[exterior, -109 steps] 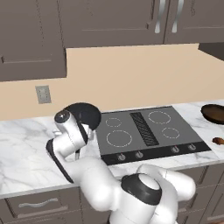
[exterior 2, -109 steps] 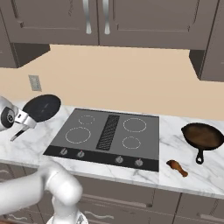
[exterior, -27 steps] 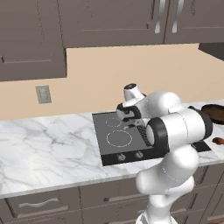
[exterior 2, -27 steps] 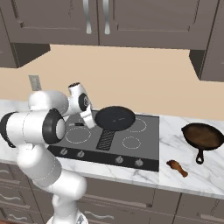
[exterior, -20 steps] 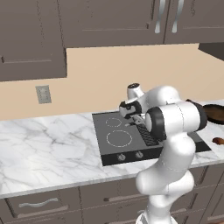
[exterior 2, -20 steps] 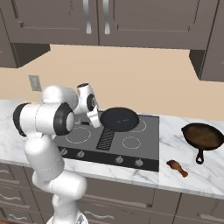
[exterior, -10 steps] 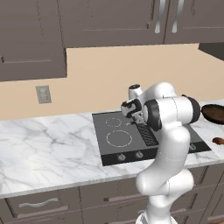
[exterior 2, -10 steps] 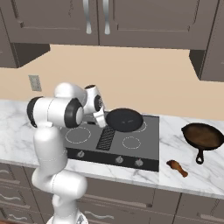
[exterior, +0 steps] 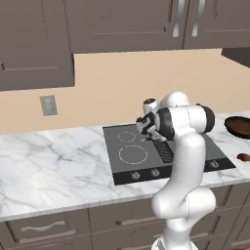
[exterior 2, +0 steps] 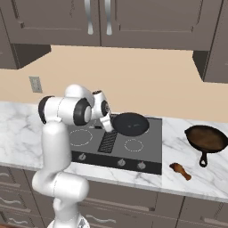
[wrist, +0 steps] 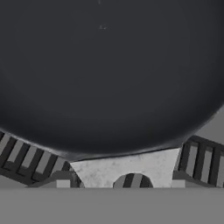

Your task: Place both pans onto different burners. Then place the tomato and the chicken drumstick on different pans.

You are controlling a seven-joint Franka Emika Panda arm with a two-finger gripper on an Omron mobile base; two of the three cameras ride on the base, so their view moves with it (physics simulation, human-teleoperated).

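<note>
since the earlier frames the arm has swung from the far left end of the desk [exterior 2: 26,120] across to the cooktop [exterior 2: 147,149], bringing the black skillet [exterior 2: 130,124] with it, and in the last second it has edged the skillet a little further right.

the pincer [exterior 2: 108,125] now sits over the central grille [exterior 2: 108,141], clenched on the skillet's silver handle [wrist: 127,168]. the skillet extends away from the pincer to its right in the right base view, over the back right part of the cooktop. whether its bottom touches the glass cannot be told. in the hand view the dark round pan body lies directly ahead of the pincer, with the grille bars showing beneath the handle on both sides.

the brown pan [exterior 2: 206,138] rests on the desk well to the right of the pincer, beyond the cooktop's edge, its handle pointing toward the desk front. the chicken drumstick [exterior 2: 180,170] lies on the desk nearer the front, also right of the pincer and just left of the brown pan's handle.

in the left base view the pincer [exterior: 146,128] is largely hidden behind the arm's own wrist.
</note>
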